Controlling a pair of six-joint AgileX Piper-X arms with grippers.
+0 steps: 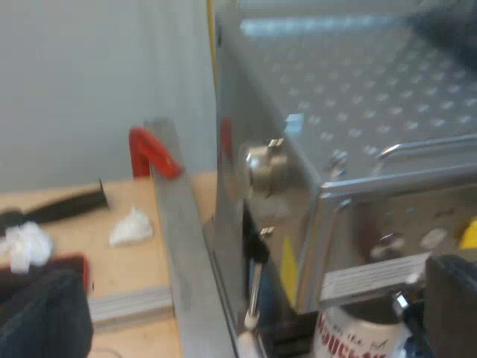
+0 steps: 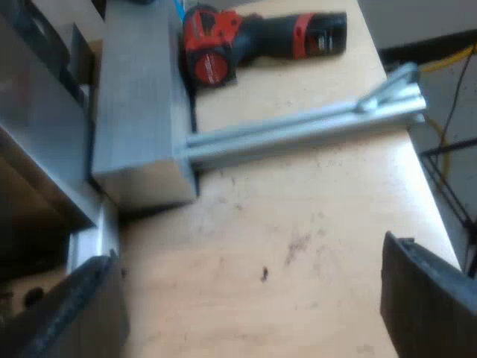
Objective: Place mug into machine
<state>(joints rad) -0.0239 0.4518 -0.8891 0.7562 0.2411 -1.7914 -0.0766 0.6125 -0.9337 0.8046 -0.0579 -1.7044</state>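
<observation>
The espresso machine (image 1: 350, 112) shows its dimpled metal top, a side knob (image 1: 262, 165) and a thin steam wand (image 1: 253, 298). A white mug (image 1: 358, 335) with red lettering stands under the machine's front, below a silver label. My left gripper (image 1: 253, 306) is open, its black fingers (image 1: 451, 298) far apart. The mug is well beyond both fingers. My right gripper (image 2: 246, 306) hangs open over bare wooden table (image 2: 298, 246) with nothing between its fingers (image 2: 425, 298).
A red-and-black power drill (image 2: 253, 37) lies beyond an aluminium rail (image 2: 305, 127) and a grey metal block (image 2: 141, 112). Beside the machine are a metal bar (image 1: 182, 239) lying flat, a red clamp (image 1: 153, 153), a black handle (image 1: 63, 207) and crumpled white paper (image 1: 132, 227). The table's edge (image 2: 428, 186) runs near one right finger.
</observation>
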